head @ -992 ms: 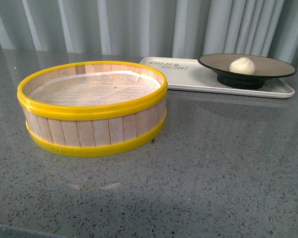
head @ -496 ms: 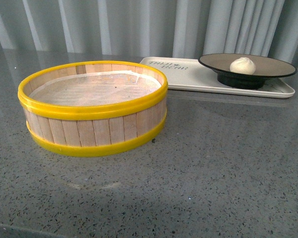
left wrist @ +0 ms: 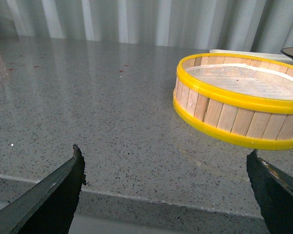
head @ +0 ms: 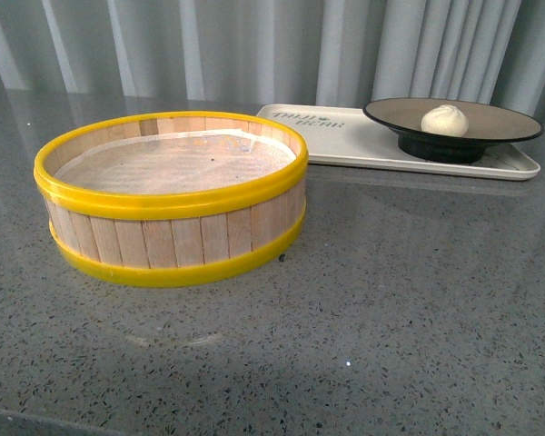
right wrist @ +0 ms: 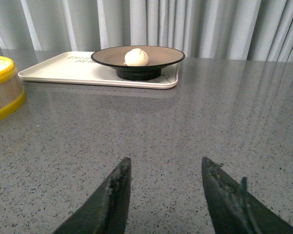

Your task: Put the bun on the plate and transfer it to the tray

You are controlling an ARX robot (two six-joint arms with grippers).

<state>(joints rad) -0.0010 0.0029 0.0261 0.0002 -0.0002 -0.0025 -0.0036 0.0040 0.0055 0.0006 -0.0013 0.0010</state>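
The task looks finished, judging from how things lie. On the grey speckled surface (head: 391, 300) the cream tray (head: 345, 145) sits at about two o'clock in the front view, the brown plate (head: 500, 123) with its black rim stands on the tray's right end, and the white bun (head: 444, 120) rests on the plate, a little left of its centre. Nothing seems left to do except keep the arms away.

The wooden steamer basket (head: 173, 232) with yellow rims stands near the middle at ten o'clock, lined with paper and holding no bun.

The bun is small, round and domed, smooth white with faint pleats on top, sitting upright and whole.

The left pincer (left wrist: 166, 190) is spread wide and holds nothing, low near the surface's front edge. The right pincer (right wrist: 163, 195) is parted, also with nothing in it, well apart from the tray.
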